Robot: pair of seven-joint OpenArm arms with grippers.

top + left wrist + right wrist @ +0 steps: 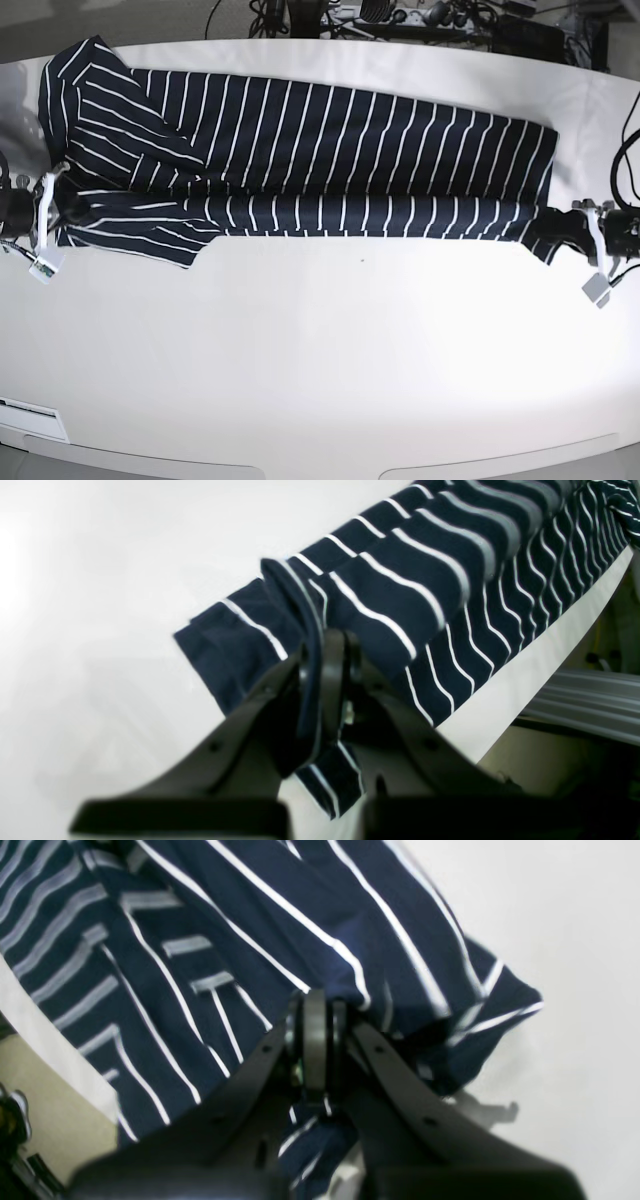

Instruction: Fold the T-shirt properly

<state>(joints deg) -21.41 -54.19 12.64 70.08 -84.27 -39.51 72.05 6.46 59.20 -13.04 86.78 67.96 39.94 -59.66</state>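
White desk [320,350] carrying the T-shirt [330,150], stretched lengthwise, near long edge doubled over. Left hand [325,645] and right hand [315,1010] clamped shut on opposite ends of that fold. Lengthwise fold apparently underway; next, probably letting go of both ends.

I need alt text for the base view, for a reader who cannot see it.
A dark striped T-shirt lies lengthwise across a white table, its near edge folded over. The left gripper and right gripper pinch that fold at opposite ends.
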